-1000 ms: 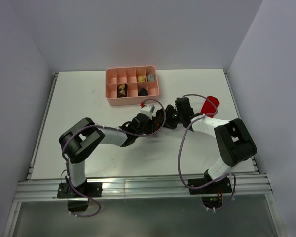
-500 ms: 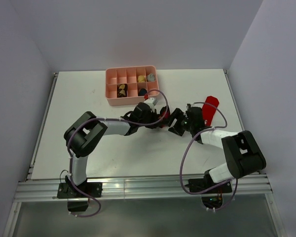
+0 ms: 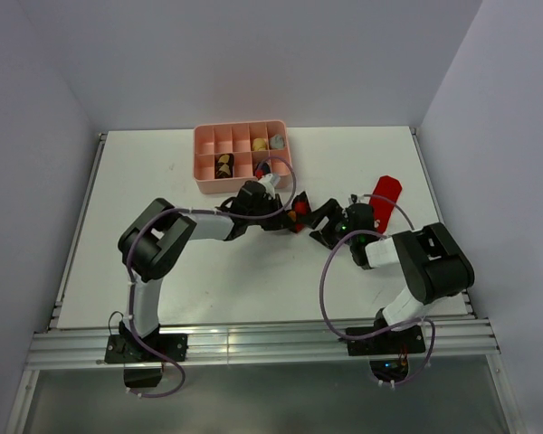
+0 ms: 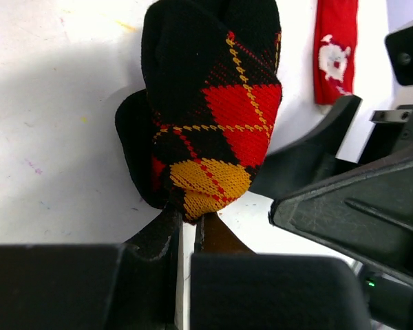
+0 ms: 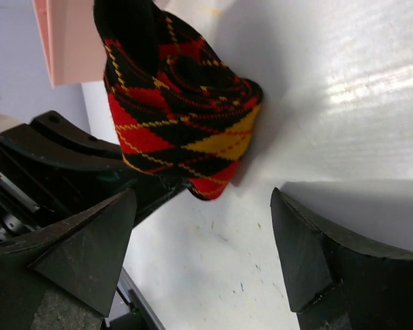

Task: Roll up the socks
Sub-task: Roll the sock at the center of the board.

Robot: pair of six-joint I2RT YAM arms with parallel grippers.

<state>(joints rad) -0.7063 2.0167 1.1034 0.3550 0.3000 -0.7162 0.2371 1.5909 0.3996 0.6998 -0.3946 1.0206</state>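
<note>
One sock, the red-and-black argyle roll (image 4: 210, 103), sits near the middle of the table (image 3: 163, 181), just this side of the tray (image 3: 242, 172). The left gripper (image 4: 188, 218) has its fingers pressed together on the roll's loose yellow-and-red end, pinching it. The right gripper (image 5: 204, 206) stands spread wide and holds nothing. Its two fingers (image 5: 76, 254) flank open table, and the roll lies straight ahead of them, just past the tips. From the right wrist, the bundle's long axis runs away from the gripper toward the tray, with its coiled face turned to the camera. The left arm is plainly the nearer one, since it is already touching the roll. The red sock (image 3: 385, 194) lies flat and unrolled to the right of the right gripper, its length pointing away from the bases, and it is nearer the right arm. By my judgement the roll looks formed, so the right gripper would either close straight forward on it or swing right to the red sock.
</note>
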